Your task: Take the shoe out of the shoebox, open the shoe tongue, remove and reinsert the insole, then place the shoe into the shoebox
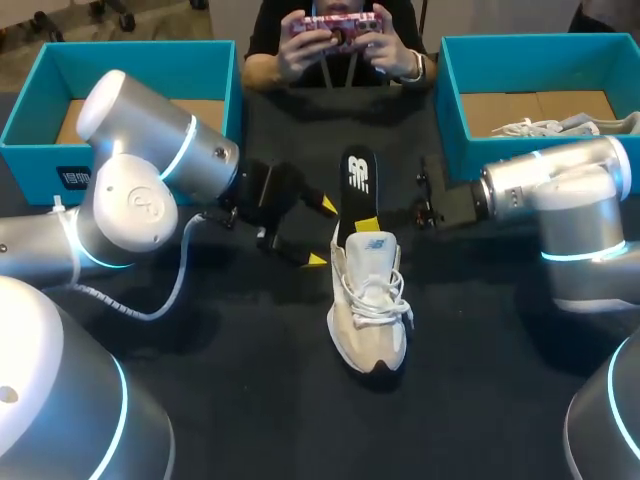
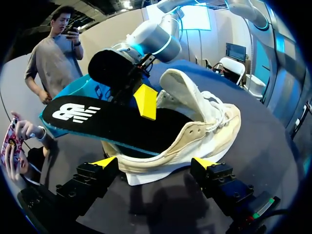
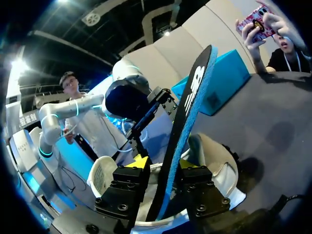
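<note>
- Shoe [image 1: 368, 345]: it stands on its sole at the middle of the surface [image 1: 250, 400], outside both boxes. The toe points toward the robot, the laces [image 1: 380, 298] are slack and the tongue [image 2: 178, 85] is lifted.
- Well to the left of the shoe, beyond its heel end, stands a teal shoebox [image 1: 130, 50].
- The left jaws hang just left of the shoe's heel, spread wide and holding nothing. The left wrist view shows the shoe's side wall ahead of the two yellow tips and apart from them.
- Insole [image 1: 358, 175]: black with a white mark. Its front is down inside the shoe, and its heel end sticks out past the shoe's collar, tilted up.
- The right jaws come in from the right of the shoe and are closing on the insole's two faces, just above the collar.
- Handling, as I judge it:
  - The insole looks thin, light and bendy, so it should fold if pushed from far back. A grip close to the collar suits it.
  - The shoe looks light, with a soft upper that would cave in under a squeeze.
  - The firmer heel cup or the sole's edge is the better hold.
  - The loose laces may snag.
- Well to the right of the shoe stands a second teal shoebox [image 1: 540, 45] with another pale shoe [image 1: 540, 127] in it.
</note>
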`<state>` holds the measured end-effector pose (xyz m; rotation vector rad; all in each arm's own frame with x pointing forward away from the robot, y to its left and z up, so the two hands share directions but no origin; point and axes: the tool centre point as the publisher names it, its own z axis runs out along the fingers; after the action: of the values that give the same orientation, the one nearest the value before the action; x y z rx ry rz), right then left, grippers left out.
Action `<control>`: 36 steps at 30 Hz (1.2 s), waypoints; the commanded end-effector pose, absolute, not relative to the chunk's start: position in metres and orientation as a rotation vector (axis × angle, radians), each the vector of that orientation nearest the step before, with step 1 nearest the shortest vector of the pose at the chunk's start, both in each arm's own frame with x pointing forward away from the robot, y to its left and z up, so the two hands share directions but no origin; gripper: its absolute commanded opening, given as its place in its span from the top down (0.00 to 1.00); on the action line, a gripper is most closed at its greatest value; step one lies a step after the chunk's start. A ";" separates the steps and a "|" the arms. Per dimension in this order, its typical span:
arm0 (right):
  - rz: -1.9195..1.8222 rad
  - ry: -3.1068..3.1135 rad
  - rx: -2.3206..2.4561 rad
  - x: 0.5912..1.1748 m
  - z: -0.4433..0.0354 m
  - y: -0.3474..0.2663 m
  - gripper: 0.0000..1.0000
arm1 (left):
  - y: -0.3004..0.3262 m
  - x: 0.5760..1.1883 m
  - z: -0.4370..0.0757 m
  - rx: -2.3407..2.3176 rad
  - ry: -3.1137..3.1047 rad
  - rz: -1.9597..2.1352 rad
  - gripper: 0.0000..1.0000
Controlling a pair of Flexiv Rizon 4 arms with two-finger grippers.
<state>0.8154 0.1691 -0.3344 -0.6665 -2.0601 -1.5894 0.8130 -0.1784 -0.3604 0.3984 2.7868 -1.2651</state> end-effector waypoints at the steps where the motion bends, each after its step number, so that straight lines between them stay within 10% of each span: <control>1: -1.515 -2.061 -0.638 0.829 -0.335 0.172 0.75 | -0.178 0.814 -0.361 0.403 2.788 -1.266 0.00; 4: -1.476 -2.056 -0.646 0.830 -0.337 0.172 1.00 | -0.179 0.814 -0.361 0.403 2.786 -1.266 0.00; 29: -1.313 -1.980 -0.831 0.783 -0.354 0.163 1.00 | -0.183 0.814 -0.362 0.432 2.789 -1.275 0.00; 36: -1.324 -2.034 -0.806 0.792 -0.341 0.164 0.84 | -0.184 0.813 -0.363 0.430 2.791 -1.277 0.00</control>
<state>0.7927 0.1643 -0.3475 -0.7999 -2.0203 -1.3345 0.8129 -0.1827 -0.3617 0.4290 2.7901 -1.2779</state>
